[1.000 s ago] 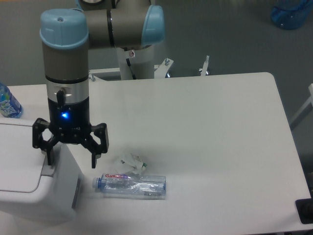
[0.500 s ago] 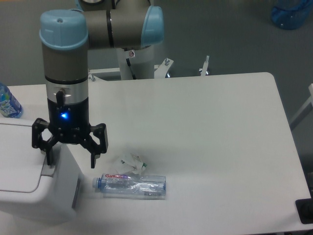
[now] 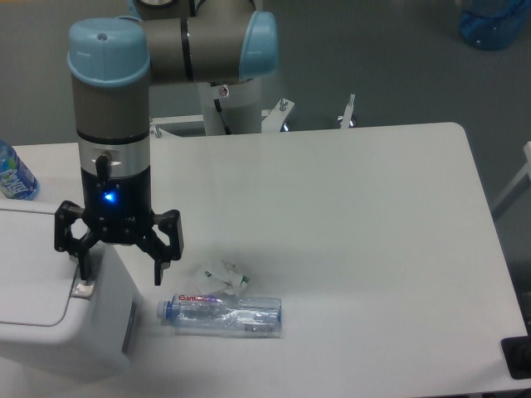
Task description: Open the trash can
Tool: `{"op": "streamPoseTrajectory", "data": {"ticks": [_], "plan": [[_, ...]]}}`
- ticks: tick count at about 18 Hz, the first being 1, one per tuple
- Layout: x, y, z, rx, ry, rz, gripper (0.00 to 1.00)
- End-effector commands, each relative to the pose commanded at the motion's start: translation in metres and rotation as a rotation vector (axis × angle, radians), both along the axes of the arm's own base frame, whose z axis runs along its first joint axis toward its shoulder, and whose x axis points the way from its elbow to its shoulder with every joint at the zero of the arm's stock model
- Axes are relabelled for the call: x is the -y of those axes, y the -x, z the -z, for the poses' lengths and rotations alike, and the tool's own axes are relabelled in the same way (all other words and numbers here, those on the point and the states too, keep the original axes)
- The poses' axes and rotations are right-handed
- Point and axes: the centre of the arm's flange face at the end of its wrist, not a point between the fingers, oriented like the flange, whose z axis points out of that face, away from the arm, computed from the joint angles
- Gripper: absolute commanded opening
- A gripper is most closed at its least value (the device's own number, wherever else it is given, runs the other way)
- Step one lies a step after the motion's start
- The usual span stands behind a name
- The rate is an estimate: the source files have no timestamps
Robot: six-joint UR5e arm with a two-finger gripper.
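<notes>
I see the trash can (image 3: 50, 319) at the lower left corner of the table (image 3: 348, 215), partly cut by the picture edge. It is a white box with rounded corners and its flat lid lies closed. My gripper (image 3: 121, 275) hangs over the right end of the lid, with the fingers spread wide and nothing between them. The left fingertip (image 3: 84, 272) points down at the small grey tab (image 3: 82, 289) at the edge of the lid, and I cannot tell if it touches it. The right finger (image 3: 161, 267) is beyond the side wall of the can, above the table. A blue light shines on the wrist. Just beside the can lies a crushed clear bottle (image 3: 222, 314), with a crumpled wrapper (image 3: 222, 276) near it. Another bottle with blue label (image 3: 13, 176) stands behind the can at the left edge.
</notes>
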Motion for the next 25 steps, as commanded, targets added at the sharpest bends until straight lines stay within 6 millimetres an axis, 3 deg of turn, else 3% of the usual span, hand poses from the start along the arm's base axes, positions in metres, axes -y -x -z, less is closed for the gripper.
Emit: {"op": "streamPoseTrajectory", "data": {"ticks": [14, 18, 22, 25], "plan": [[0.000, 0.000, 0.002, 0.000, 0.005, 0.001, 1.00], [0.002, 0.000, -0.021, -0.023, -0.032, 0.007, 1.00], [0.010, 0.032, -0.056, -0.056, -0.088, -0.047, 1.00], [0.024, 0.065, -0.064, -0.067, -0.098, -0.101, 1.00]]}}
